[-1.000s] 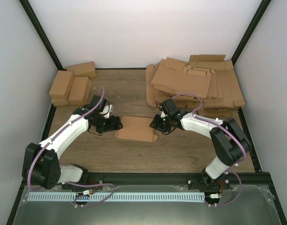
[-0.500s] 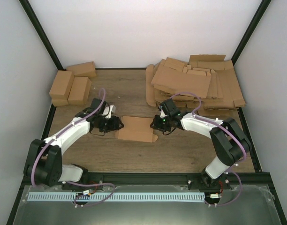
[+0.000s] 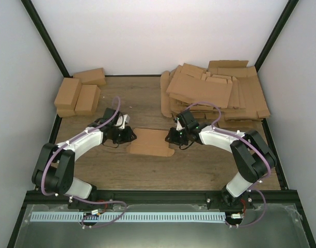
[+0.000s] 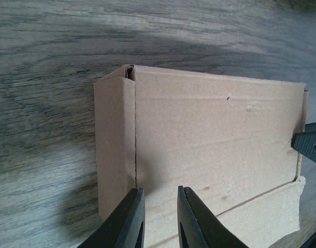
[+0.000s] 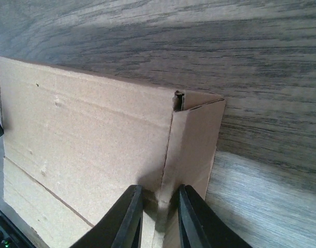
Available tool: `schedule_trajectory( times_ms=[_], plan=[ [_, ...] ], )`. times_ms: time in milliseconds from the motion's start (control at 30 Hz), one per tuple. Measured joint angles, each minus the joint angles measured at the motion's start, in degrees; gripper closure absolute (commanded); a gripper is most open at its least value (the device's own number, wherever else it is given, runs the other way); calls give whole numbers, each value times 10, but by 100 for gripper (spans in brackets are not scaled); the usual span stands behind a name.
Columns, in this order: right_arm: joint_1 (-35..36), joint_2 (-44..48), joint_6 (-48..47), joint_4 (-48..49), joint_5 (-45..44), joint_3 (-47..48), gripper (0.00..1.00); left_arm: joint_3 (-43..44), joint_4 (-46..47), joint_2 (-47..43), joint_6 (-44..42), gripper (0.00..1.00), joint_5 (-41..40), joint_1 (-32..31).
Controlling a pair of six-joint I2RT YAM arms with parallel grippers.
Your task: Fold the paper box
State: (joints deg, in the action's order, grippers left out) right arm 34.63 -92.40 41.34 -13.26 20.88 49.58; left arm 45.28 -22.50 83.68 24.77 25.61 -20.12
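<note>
Paper box (image 3: pixel 150 142) lies flat on the worktop (image 3: pixel 122 170) between the two tools, one at each end, probably to steady it for creasing. Left tool (image 4: pixel 159 190) sits narrow over the end flap's crease; whether it grips, I cannot tell. Right tool (image 5: pixel 159 188) is narrow too, pinching the opposite crease. Both arms reach low, wrists turned inward.

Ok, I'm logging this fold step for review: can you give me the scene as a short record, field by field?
paper box: lying on the table, centre, a creased flap at each end
left fingers: narrow gap, at the box's left-end crease; grip unclear
right fingers: narrow gap, at the right-end crease; grip unclear
flat sheets: heaped, far right
small cartons: grouped, far left
</note>
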Motion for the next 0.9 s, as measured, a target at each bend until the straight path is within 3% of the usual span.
schedule_trajectory(
  times_ms=[200,300,400,467,633,800,900],
  plan=[
    [0,0,-19,0,-6,0,79,-1,5,2,1,78,-3,0],
    [0,0,-31,-2,-10,2,78,-1,2,-3,4,66,-13,-3],
    [1,0,-43,-7,-19,7,77,0,-9,-17,8,43,-40,-8],
    [1,0,-50,-11,-26,11,77,0,-24,-29,14,40,-69,-8],
    [1,0,-63,-13,-30,14,77,0,-31,-33,20,54,-102,-6],
    [1,-9,-70,-6,-21,15,78,-2,-6,12,16,69,-67,-6],
    [0,-11,-74,-4,-16,16,78,-2,13,25,16,72,-43,-4]
  ],
)
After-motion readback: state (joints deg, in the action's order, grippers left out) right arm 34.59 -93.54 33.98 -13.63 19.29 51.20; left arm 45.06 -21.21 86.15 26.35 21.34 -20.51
